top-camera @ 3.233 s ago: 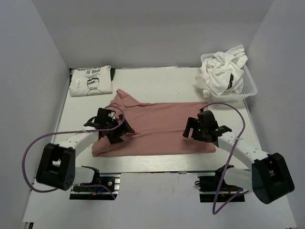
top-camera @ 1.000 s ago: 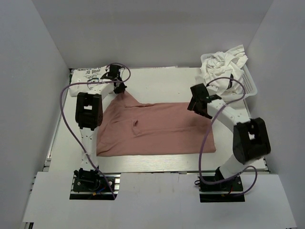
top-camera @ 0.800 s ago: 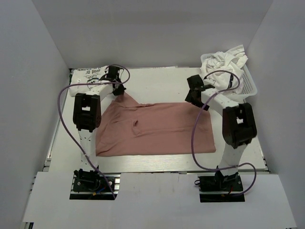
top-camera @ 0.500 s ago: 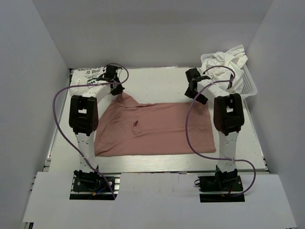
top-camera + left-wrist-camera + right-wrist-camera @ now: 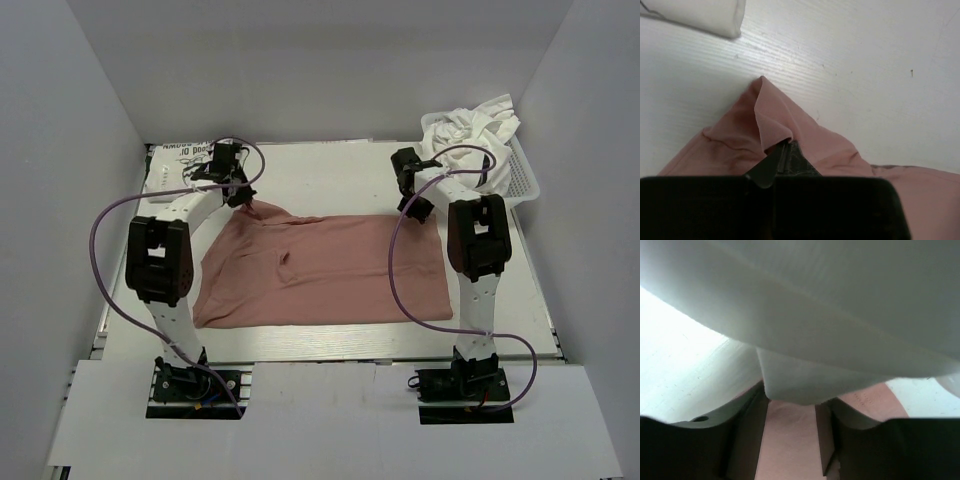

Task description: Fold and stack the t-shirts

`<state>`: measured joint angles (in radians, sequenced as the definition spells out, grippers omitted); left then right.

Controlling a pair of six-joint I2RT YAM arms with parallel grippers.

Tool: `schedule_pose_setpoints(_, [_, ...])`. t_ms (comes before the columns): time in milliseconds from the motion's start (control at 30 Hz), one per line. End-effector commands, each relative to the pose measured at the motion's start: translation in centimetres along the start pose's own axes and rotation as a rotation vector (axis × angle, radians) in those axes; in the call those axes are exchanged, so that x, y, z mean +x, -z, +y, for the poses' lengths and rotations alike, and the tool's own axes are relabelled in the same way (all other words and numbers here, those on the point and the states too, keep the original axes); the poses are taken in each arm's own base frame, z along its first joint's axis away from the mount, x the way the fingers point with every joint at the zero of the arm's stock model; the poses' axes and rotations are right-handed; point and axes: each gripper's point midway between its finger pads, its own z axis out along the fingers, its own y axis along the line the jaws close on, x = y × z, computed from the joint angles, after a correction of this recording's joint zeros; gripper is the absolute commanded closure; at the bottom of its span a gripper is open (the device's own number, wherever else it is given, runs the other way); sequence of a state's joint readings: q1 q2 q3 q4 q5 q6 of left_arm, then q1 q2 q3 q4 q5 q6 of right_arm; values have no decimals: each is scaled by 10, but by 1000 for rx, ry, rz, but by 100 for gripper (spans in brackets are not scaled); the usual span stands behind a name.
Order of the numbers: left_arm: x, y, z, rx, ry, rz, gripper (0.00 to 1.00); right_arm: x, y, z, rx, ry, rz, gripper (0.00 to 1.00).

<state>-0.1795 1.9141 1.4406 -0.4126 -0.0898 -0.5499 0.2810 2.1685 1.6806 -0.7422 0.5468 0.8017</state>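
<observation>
Left claw [image 5: 782,154] is clamped on the pink tee [image 5: 330,265] at its far corner; right claw [image 5: 790,425], jaws apart, straddles the opposite far corner, probably so both can lift that edge for folding.

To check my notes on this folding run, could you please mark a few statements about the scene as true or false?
1. The left gripper is shut on a far corner of the pink t-shirt. True.
2. A folded printed white t-shirt lies at the far left of the table. True.
3. The pink t-shirt is stacked on that white one. False: it lies spread out on the table, beside it.
4. The basket is empty. False: crumpled white t-shirts fill it.
</observation>
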Motion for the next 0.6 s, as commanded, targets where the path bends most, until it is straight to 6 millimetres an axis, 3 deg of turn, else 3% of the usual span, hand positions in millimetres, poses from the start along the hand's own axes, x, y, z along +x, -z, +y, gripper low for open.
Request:
schedule_pose_setpoints(0, [-10, 31, -7, 38, 10, -52, 100, 5, -5, -7, 33, -12, 10, 60])
schedule_pose_setpoints(100, [-2, 41, -2, 26, 19, -34, 100, 2, 4, -8, 21, -21, -2, 71])
schedule_pose_setpoints(233, [14, 57, 7, 24, 28, -12, 100, -4, 17, -12, -8, -19, -47, 100])
schedule_pose_setpoints(300, [19, 65, 7, 42, 43, -7, 100, -13, 25, -12, -47, -37, -92, 100])
schedule_pose_setpoints(400, [28, 81, 13, 39, 72, 0, 100, -8, 31, -20, -49, -12, -111, 100])
schedule_pose_setpoints(500, [28, 102, 15, 51, 104, -17, 100, -22, 52, -19, -122, -9, -196, 100])
schedule_pose_setpoints(567, [36, 108, 20, 51, 115, -16, 100, -20, 61, -25, -145, 34, -215, 100])
